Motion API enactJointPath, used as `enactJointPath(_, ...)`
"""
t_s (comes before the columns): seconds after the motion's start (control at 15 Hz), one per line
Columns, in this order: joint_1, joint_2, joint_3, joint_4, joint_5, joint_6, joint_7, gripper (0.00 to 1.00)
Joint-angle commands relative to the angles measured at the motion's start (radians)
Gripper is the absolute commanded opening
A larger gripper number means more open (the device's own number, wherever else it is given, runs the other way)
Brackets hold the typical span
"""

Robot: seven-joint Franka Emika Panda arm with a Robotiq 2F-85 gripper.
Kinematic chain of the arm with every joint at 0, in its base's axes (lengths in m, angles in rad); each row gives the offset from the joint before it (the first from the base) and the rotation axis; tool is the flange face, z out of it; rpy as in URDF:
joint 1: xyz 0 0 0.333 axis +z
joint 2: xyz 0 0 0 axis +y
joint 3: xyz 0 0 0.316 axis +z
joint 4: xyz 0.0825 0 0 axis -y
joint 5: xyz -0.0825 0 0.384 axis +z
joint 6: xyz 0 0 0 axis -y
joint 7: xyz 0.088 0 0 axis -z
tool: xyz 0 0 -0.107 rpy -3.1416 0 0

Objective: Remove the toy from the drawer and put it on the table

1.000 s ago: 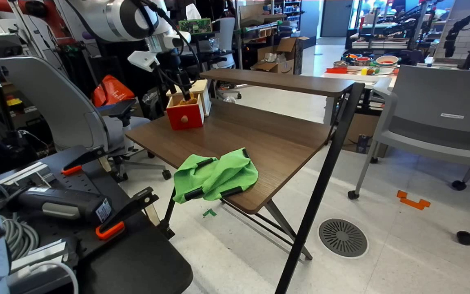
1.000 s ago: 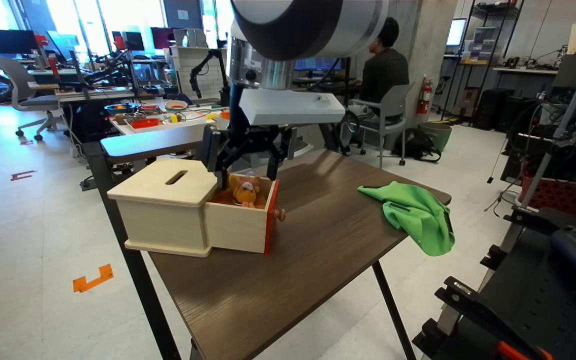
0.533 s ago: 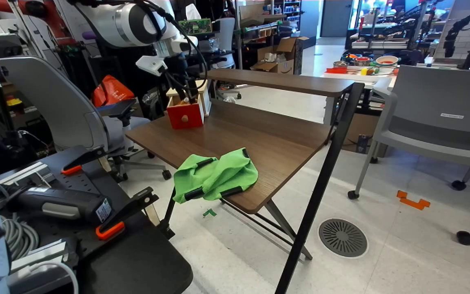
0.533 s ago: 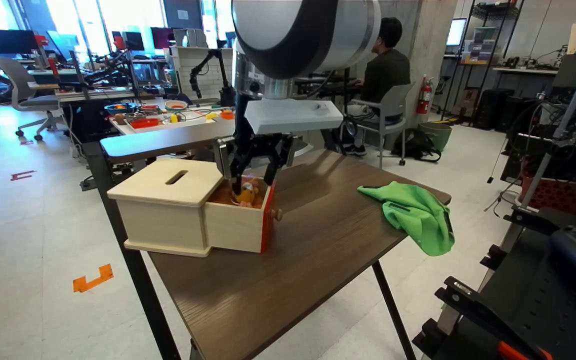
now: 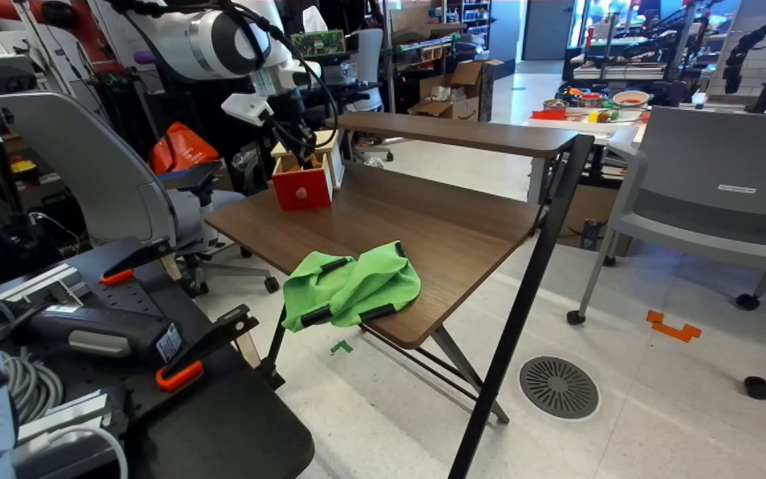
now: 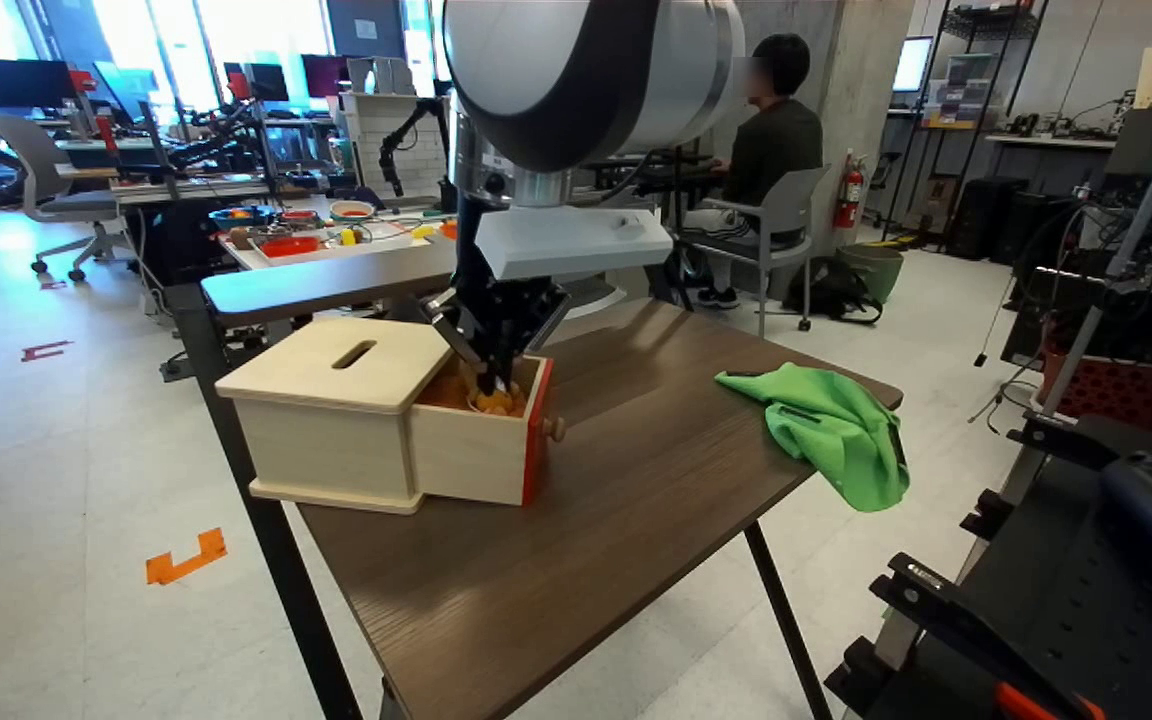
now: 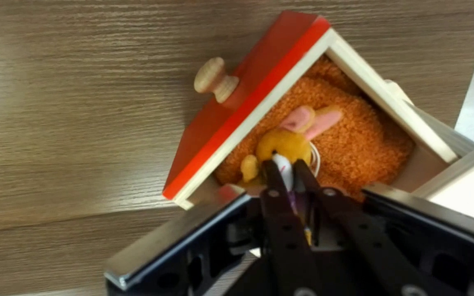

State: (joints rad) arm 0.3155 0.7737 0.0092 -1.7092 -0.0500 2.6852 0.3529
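Note:
The toy [image 7: 288, 144], a small orange plush with pink ears and a white muzzle, lies in the pulled-out drawer [image 7: 208, 129]. My gripper [image 7: 285, 165] reaches down into the drawer and is shut on the toy, the white muzzle pinched between its fingertips. In an exterior view the toy [image 6: 499, 402] shows just under the fingers, below the height of the red front. The drawer [image 5: 302, 191] stands on the dark brown table [image 6: 556, 570]. The toy's lower body is hidden behind the fingers in the wrist view.
Fluffy orange material [image 7: 352, 139] lines the drawer around the toy. The drawer's wooden housing [image 6: 321, 440] stands behind it, beside the raised shelf [image 6: 336, 280]. A green cloth [image 5: 353, 286] hangs over the table's edge. A round wooden knob [image 7: 214, 78] sticks out from the red front.
The jaws were wide apart over the toy a second ago and have come together on it. The gripper has dipped lower into the drawer. The toy's face is now partly covered by the fingers.

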Motion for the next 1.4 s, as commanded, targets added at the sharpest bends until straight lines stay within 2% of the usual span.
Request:
enactJointPath(0.0,0.008,0.028,-0.011,0.04,0.0,-0.026,-0.017,0.03)
enactJointPath(0.4,-0.015,-0.063,0.022,-0.015,0.031,-0.029,-0.03,0.02)
enactJointPath(0.73,0.002,-0.202,-0.008,-0.095,0.02,-0.06,0.009,0.02)
enactJointPath(1.0,0.008,-0.32,-0.064,-0.227,-0.041,-0.042,0.048,0.02)
enactJointPath(1.33,-0.047,-0.41,-0.113,-0.424,-0.072,-0.023,0.067,0.02)
